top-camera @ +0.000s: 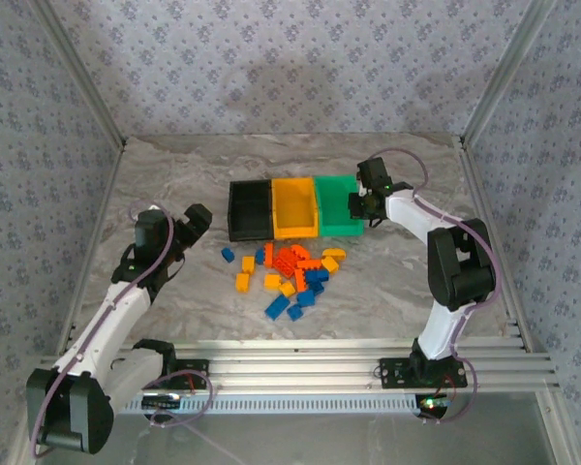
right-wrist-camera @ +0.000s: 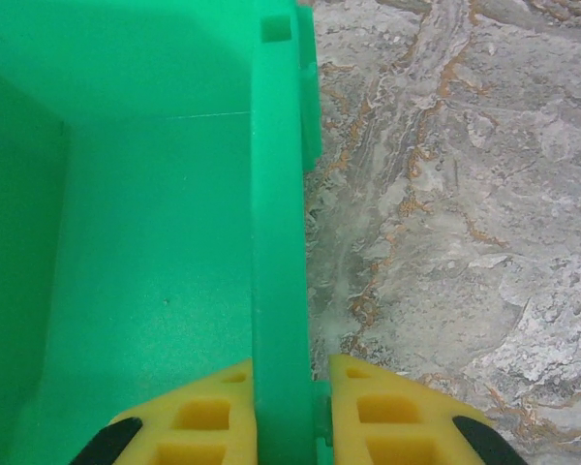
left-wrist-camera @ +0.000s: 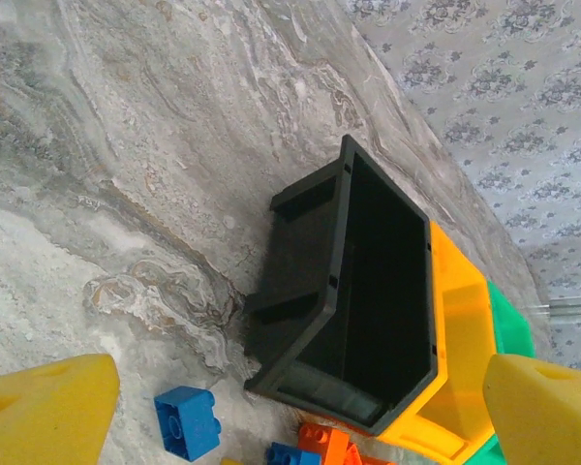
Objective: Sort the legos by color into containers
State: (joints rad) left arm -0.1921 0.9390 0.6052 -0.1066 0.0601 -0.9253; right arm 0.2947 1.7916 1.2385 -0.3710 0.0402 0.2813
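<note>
Containers (top-camera: pixel 295 229) sit as 1 row of 3 bins, long axis left-right, black end leftward. Legos (top-camera: pixel 292 271) lie scattered just nearside of that row. Right gripper (right-wrist-camera: pixel 289 417) pinches the right wall of the green bin (right-wrist-camera: pixel 276 242); left gripper (top-camera: pixel 196 221), spread and empty, hovers left of the row.

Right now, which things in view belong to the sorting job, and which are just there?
Part of the job:
legos, a loose pile in blue, red-orange and yellow-orange
black bin
yellow-orange bin
green bin, its side wall clamped by the right gripper
left gripper, open, near the black bin

Not part of it:
marble table
aluminium rails
patterned walls
</note>
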